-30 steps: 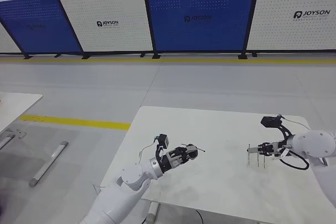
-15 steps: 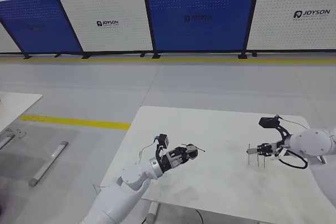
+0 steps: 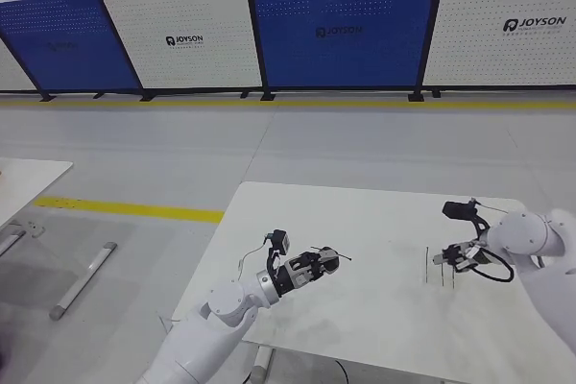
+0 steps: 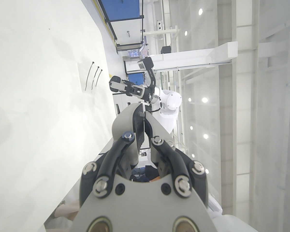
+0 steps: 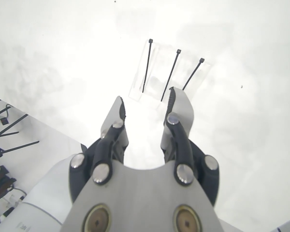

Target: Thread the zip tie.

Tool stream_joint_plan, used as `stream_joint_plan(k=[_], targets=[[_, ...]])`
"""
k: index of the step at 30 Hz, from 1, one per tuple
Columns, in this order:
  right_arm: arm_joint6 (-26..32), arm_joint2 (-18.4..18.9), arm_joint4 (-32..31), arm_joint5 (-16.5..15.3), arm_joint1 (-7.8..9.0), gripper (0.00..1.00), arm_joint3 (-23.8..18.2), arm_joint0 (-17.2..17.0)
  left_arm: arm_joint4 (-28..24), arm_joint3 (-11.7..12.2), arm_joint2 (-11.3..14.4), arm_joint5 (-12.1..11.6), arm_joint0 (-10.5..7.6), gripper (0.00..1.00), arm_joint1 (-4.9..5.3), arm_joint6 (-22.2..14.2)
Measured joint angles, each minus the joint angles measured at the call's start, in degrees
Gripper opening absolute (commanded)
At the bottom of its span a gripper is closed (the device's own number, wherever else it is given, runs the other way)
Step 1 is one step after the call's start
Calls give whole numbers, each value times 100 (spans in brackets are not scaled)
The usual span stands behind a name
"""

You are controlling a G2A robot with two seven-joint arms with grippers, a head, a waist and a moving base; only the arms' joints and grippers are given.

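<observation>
Three black zip ties lie side by side on a clear plastic sheet on the white table. My right gripper hangs open just short of their tail ends, nothing between its fingers. In the top view it sits at the right, beside the ties. My left gripper is held above the table's front left part, shut on another black zip tie that sticks out toward the right. In the left wrist view its fingers are pressed together, with the three ties and the right gripper farther off.
The table's front edge runs close below the left arm. A second white table stands off to the far left. Blue and white panels close the room behind.
My right gripper has come down a little toward the three zip ties. The left arm and its zip tie have not moved.
</observation>
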Motion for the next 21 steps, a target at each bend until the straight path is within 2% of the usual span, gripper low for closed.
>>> stream_joint_plan(k=[7, 21], targets=[[-66, -164, 114, -75, -91, 28, 492, 146, 0, 0, 0, 0, 0, 0, 0, 0], [-232, -533, 115, 29, -307, 22, 1131, 457, 0, 0, 0, 0, 0, 0, 0, 0]])
